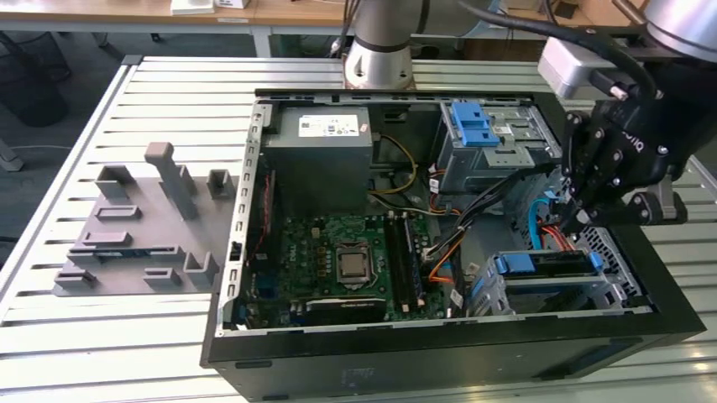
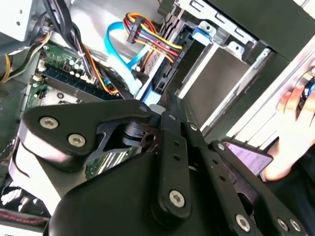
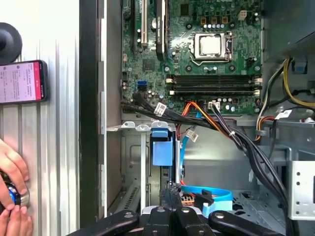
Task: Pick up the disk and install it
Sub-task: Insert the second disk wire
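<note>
The disk [image 1: 549, 267], framed by its blue carrier, lies in the lower bay at the front corner of the open computer case, on the exterior view's right. Its blue carrier end [image 3: 162, 147] shows in the first wrist view. My gripper [image 1: 569, 228] hangs just above the disk, inside the case. In both wrist views the black fingers come together into one narrow tip [image 3: 170, 192] [image 2: 165, 98] close to the blue carrier. I cannot tell whether the tip touches it, and nothing shows between the fingers.
A silver cage with a blue latch [image 1: 488, 134] and a grey power supply box [image 1: 319, 151] stand at the back. The motherboard [image 1: 342, 256] and loose cables [image 3: 206, 120] fill the middle. A grey fixture [image 1: 146, 227] lies outside. A person's hand [image 3: 12, 172] and a phone [image 3: 22, 81] lie beside the case.
</note>
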Controlling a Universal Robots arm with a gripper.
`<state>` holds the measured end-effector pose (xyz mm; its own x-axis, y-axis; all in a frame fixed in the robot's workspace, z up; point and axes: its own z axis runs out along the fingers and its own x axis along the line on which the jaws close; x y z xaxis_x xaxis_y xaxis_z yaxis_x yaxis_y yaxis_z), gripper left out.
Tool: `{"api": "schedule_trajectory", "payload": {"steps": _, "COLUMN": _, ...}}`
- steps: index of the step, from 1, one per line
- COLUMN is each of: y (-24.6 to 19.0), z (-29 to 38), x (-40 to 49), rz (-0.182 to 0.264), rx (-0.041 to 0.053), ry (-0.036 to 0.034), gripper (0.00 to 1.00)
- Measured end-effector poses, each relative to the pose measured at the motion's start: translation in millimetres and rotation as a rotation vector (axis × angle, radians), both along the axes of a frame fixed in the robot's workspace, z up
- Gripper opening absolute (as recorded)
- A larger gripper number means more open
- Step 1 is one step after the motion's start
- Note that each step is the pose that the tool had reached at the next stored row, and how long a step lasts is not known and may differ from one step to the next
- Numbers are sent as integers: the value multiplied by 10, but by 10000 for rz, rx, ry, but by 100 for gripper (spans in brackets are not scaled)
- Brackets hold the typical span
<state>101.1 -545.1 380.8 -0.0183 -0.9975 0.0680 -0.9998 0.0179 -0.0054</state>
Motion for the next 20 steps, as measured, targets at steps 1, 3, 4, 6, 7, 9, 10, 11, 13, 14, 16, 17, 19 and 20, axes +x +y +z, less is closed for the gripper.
{"api": "schedule_trajectory", "payload": {"steps": 1, "y": 7, "z": 25, "x": -1, "rz": -1, "rx": -1, "ry": 0, "gripper": 11}}
{"api": "schedule_trajectory", "payload": {"steps": 3, "y": 40, "z": 78, "x": -2, "rz": -1, "rx": 4, "ry": 0, "gripper": 11}}
{"api": "schedule_trajectory", "payload": {"steps": 4, "y": 57, "z": 87, "x": -2, "rz": 0, "rx": 2, "ry": 0, "gripper": 11}}
{"api": "schedule_trajectory", "payload": {"steps": 6, "y": 113, "z": 93, "x": -2, "rz": -1, "rx": -7, "ry": 0, "gripper": 11}}
{"api": "schedule_trajectory", "payload": {"steps": 7, "y": 142, "z": 93, "x": -2, "rz": -1, "rx": -13, "ry": 0, "gripper": 11}}
{"api": "schedule_trajectory", "payload": {"steps": 9, "y": 196, "z": 92, "x": -2, "rz": 0, "rx": -25, "ry": 0, "gripper": 11}}
{"api": "schedule_trajectory", "payload": {"steps": 10, "y": 215, "z": 93, "x": -2, "rz": 0, "rx": -32, "ry": 0, "gripper": 11}}
{"api": "schedule_trajectory", "payload": {"steps": 11, "y": 227, "z": 93, "x": -2, "rz": 0, "rx": -39, "ry": 0, "gripper": 11}}
{"api": "schedule_trajectory", "payload": {"steps": 13, "y": 233, "z": 89, "x": -2, "rz": 0, "rx": -38, "ry": 0, "gripper": 11}}
{"api": "schedule_trajectory", "payload": {"steps": 14, "y": 234, "z": 83, "x": -2, "rz": -1, "rx": -38, "ry": 0, "gripper": 11}}
{"api": "schedule_trajectory", "payload": {"steps": 16, "y": 238, "z": 66, "x": -2, "rz": 0, "rx": -39, "ry": 0, "gripper": 11}}
{"api": "schedule_trajectory", "payload": {"steps": 17, "y": 238, "z": 57, "x": -2, "rz": 0, "rx": -30, "ry": 0, "gripper": 11}}
{"api": "schedule_trajectory", "payload": {"steps": 19, "y": 238, "z": 38, "x": -2, "rz": 0, "rx": 33, "ry": 0, "gripper": 11}}
{"api": "schedule_trajectory", "payload": {"steps": 20, "y": 238, "z": 27, "x": -3, "rz": -1, "rx": 70, "ry": 0, "gripper": 11}}
